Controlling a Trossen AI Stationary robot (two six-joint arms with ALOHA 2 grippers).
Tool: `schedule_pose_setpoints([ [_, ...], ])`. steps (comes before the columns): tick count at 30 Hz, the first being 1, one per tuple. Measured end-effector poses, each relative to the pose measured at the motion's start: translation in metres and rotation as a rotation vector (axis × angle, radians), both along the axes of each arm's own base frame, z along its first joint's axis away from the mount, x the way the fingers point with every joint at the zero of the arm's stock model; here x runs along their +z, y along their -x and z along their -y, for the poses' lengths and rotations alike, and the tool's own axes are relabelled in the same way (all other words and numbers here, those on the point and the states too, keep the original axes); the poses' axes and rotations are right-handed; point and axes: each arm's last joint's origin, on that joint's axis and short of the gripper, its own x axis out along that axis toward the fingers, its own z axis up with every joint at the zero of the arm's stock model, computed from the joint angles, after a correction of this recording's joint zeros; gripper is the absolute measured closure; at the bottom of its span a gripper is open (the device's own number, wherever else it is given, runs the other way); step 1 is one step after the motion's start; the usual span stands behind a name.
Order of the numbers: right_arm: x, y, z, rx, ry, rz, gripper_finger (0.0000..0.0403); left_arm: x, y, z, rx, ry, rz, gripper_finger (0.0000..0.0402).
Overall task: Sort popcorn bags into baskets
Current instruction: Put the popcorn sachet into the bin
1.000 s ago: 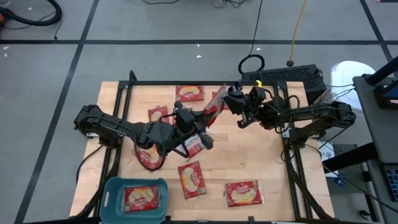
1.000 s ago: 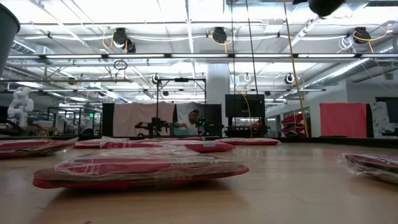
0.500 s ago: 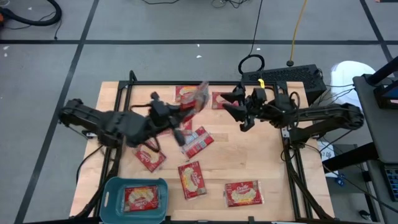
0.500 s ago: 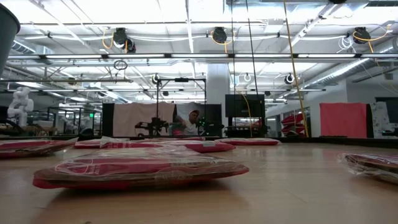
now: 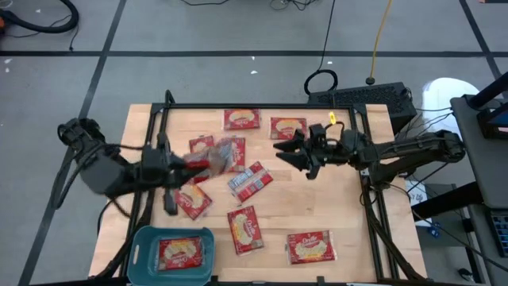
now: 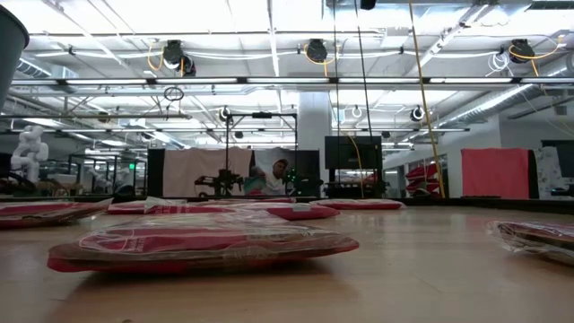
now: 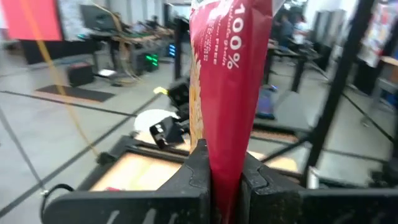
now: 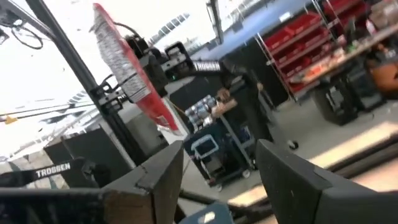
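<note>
Left jaws (image 7: 225,177) pinch a bag (image 7: 227,87) by its edge; probably slips mid-swing; right jaws (image 8: 217,165) wide, empty.

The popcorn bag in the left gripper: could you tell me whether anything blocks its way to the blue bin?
Nothing visible does. The left gripper holds the popcorn bag in the air, and the blue bin is open-topped with one bag inside.
</note>
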Motion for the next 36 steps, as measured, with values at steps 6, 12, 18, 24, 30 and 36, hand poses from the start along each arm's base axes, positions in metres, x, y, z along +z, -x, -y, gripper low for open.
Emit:
schedule_pose_setpoints([
  [6,-0.009,0.003,-0.032,-0.012,-0.010,-0.098,0.0209,-0.008,0.020,0.027,-0.135,0.041,-0.047,0.0366],
  [12,-0.013,0.008,-0.051,-0.060,-0.016,-0.139,0.0209,-0.015,0.042,0.054,-0.282,0.096,-0.082,0.0382],
  [18,-0.013,0.011,-0.060,-0.080,-0.025,-0.140,0.0209,-0.029,0.056,0.072,-0.384,0.165,-0.186,0.0382],
  [24,-0.015,0.013,-0.065,-0.054,-0.040,-0.163,0.0209,-0.055,0.059,0.084,-0.401,0.188,-0.377,0.0373],
  [30,-0.020,0.012,-0.066,-0.074,-0.043,-0.200,0.0209,-0.087,0.056,0.100,-0.408,0.187,-0.646,0.0380],
  [36,-0.021,0.012,-0.066,-0.073,-0.064,-0.211,0.0209,-0.117,0.055,0.111,-0.349,0.177,-0.910,0.0370],
])
